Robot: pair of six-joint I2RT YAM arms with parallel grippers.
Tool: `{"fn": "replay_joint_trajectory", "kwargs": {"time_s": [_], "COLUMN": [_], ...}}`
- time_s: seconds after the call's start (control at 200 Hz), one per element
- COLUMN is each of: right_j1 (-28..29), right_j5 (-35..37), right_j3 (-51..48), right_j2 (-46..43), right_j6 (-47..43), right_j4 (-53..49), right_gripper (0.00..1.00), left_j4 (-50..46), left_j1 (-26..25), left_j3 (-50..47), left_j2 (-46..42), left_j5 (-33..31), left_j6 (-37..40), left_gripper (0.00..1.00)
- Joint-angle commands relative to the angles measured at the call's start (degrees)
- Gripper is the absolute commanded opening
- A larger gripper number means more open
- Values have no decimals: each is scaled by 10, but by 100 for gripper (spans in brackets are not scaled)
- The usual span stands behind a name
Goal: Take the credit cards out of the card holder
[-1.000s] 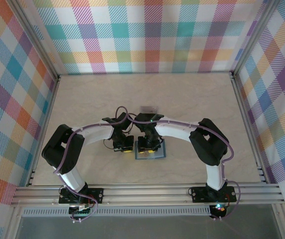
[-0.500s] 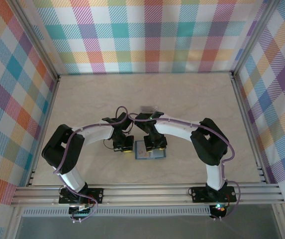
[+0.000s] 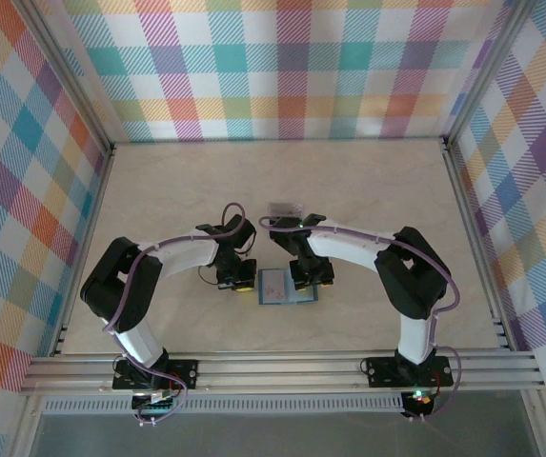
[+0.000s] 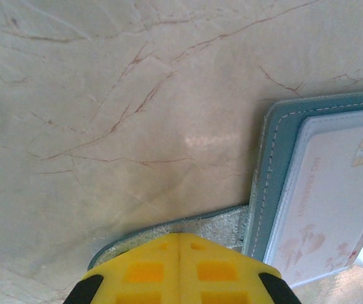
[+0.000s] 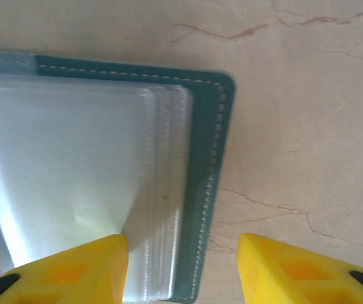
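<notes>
Teal marks your target: the card holder (image 3: 287,288) lies open and flat on the marbled surface (image 3: 368,190), between the two claws.

Your right claw (image 3: 311,276) hangs over the holder's outer corner (image 5: 206,126) with its fingers spread wide and nothing held. In the right wrist view, one finger sits above the glossy plastic sleeves (image 5: 73,164) and the other above bare surface beyond the stitched rim.

Your left claw (image 3: 237,278) has its yellow fingers pressed together, tip against tip (image 4: 178,269). They are low over a greyish flap (image 4: 168,228) at the holder's other side. I cannot tell whether it pins that flap or only sits above it. The left wrist view shows a pale card (image 4: 333,190) with a gold chip lying in the holder (image 4: 276,171).

The step in hand looks like getting hold of a card.
- **Anchor first:** make sure the left claw bears down on the flap, or the holder will slide with the pull.
- **Aim for the card:** move the right claw off the stitched corner and toward a card's free edge. Closing where it is would likely catch cover and sleeves together.
- **Pull flat:** the cards look thin and slick, so pinch only the card's edge and draw it along its pocket, level with the surface. An upward pull may lift the whole holder.
</notes>
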Motion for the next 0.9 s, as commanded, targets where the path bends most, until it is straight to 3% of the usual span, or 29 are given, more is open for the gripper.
{"fn": "replay_joint_trajectory", "kwargs": {"time_s": [0.0,0.18,0.43,0.635,0.895], "right_j1": [-1,-2,-2,-2,-4], "right_j5": [5,8,7,-98,-219], "right_j3": [-5,-7,0,-5,-23], "right_j2": [-24,-46,-72,-94,-56], "right_j6": [-5,-6,-12,-9,26], "right_j4": [-1,-2,-5,78,192], "right_gripper": [46,36,36,31,23], "left_j4": [-17,-14,-11,5,10], "left_j1": [-4,-12,-30,-40,-40], "left_j3": [17,31,54,54,40], "left_j2": [0,1,4,23,35], "left_j5": [6,9,14,27,22], "left_j6": [7,1,-10,-14,-12], "left_gripper": [0,0,0,0,0]}}
